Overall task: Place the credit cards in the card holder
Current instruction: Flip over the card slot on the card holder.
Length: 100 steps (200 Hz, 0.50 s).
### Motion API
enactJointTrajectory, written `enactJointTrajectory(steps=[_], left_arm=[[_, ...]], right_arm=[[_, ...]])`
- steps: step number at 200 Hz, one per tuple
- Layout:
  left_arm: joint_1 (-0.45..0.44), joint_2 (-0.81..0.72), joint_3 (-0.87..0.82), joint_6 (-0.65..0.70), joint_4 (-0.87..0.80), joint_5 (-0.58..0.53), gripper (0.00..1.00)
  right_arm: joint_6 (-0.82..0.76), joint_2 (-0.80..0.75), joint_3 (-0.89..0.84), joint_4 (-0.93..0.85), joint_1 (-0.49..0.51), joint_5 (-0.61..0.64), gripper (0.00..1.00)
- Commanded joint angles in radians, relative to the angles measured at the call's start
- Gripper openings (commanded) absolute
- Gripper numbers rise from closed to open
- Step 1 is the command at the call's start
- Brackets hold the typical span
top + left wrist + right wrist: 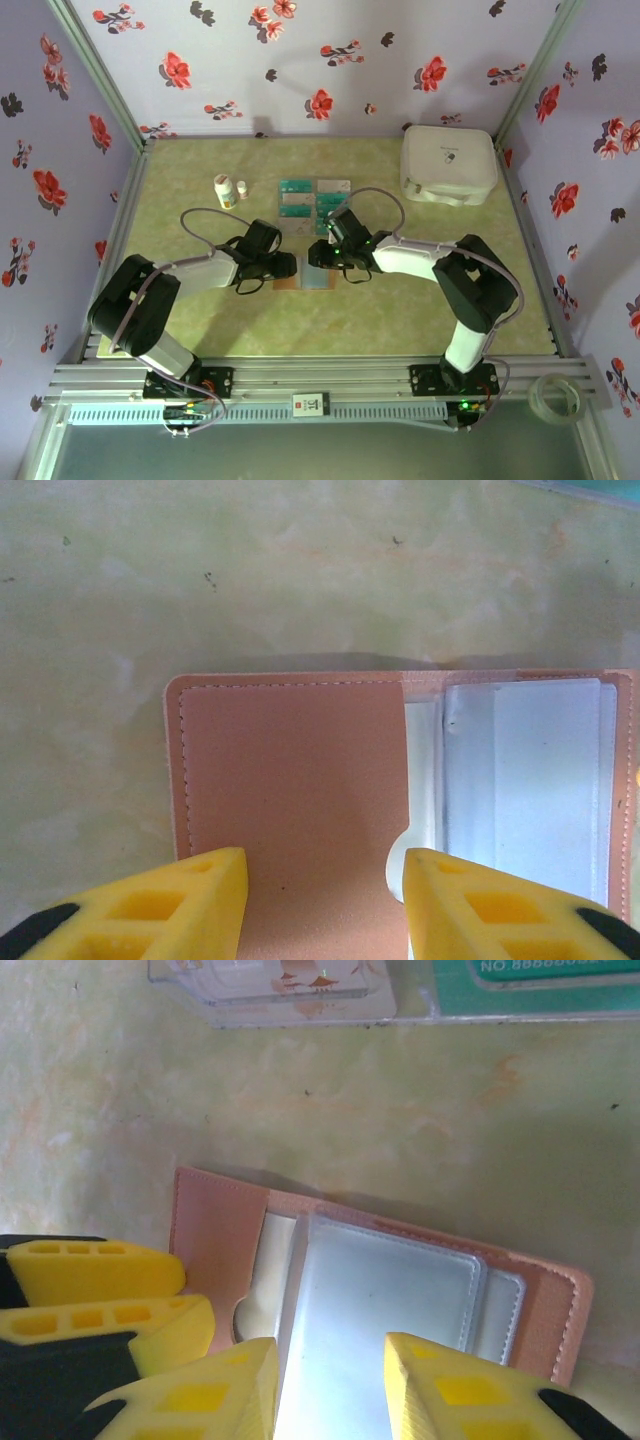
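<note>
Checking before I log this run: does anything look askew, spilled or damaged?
Nothing stands out. The card holder lies open and flat, and the credit cards sit in a tidy block beyond it; nothing spilled or torn.

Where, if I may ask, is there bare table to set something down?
Free: the near strip in front of the card holder, and the far-left corner beside the bottles. Crowded: the middle, around the credit cards and holder.

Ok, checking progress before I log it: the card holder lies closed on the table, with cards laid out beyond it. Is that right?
Not closed. The right wrist view shows the card holder lying open on the table, its clear sleeves exposed, with cards laid out beyond it.
</note>
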Motion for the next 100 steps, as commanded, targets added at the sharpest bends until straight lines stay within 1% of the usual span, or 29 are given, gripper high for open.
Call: enactJointTrajectory(steps=[1, 100], left_arm=[[-0.007, -0.013, -0.020, 0.016, 0.005, 0.003, 0.46], [-0.007, -0.017, -0.026, 0.029, 0.021, 0.007, 0.47]], right_arm=[[-0.014, 0.025, -0.008, 0.025, -0.008, 0.004, 0.33], [-0.013, 0.058, -0.033, 0.054, -0.031, -0.022, 0.32]])
